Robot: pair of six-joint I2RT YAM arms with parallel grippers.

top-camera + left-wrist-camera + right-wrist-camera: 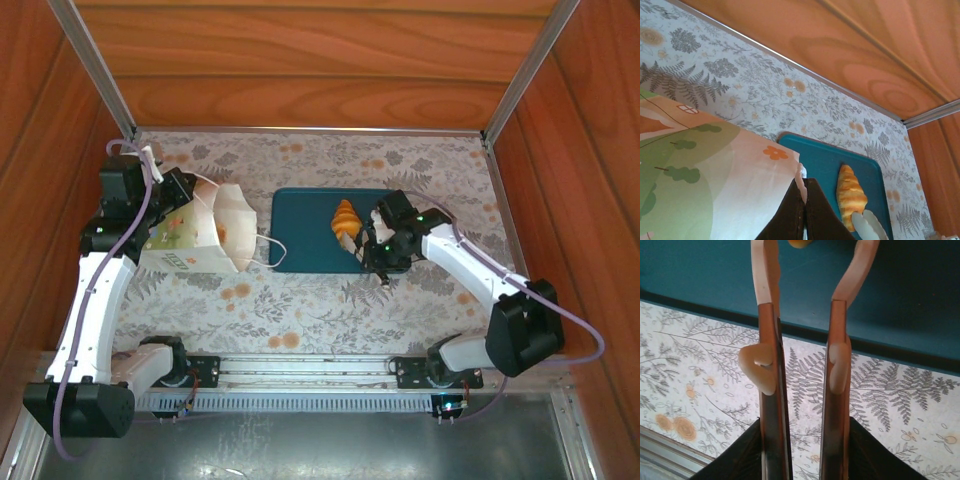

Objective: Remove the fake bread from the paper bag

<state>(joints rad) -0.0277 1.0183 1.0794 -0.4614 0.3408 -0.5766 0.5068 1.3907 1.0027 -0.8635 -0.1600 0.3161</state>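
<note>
R hand (pixel 362 247): fingers spread partway, a clear gap between them, nothing held. Tips hang over the near part of the tray (pixel 300 215), just short of the croissant (pixel 345 222).
R fingers (pixel 765 300): pale pads, brown shanks, approx. parallel. No contact w/ the croissant can be made out.
Croissant axis: long axis runs near-to-far across the tray. One tip pts to the back wall, the other to the R hand.
Croissant pos.: lies flat, approx. mid-tray, outside the paper bag (pixel 190 240).
Croissant look: golden-orange, ridged, tapering to both ends. Lighter at the edges.
L hand (pixel 195 195): fingers pressed together, pinching the paper bag's rim at its far side.
L fingers (pixel 790 215): dark, closed on a white paper edge.
Paper bag: on its side on the counter (pixel 330 300), left of the tray, mouth facing the tray. White body, green printed panel.
Bag mouth: a golden-brown shape inside, too small to ID.
Cord handle (pixel 265 250): white loop, reaches the tray's left edge.
Tray: teal, rectangular, flat on the floral counter.
</note>
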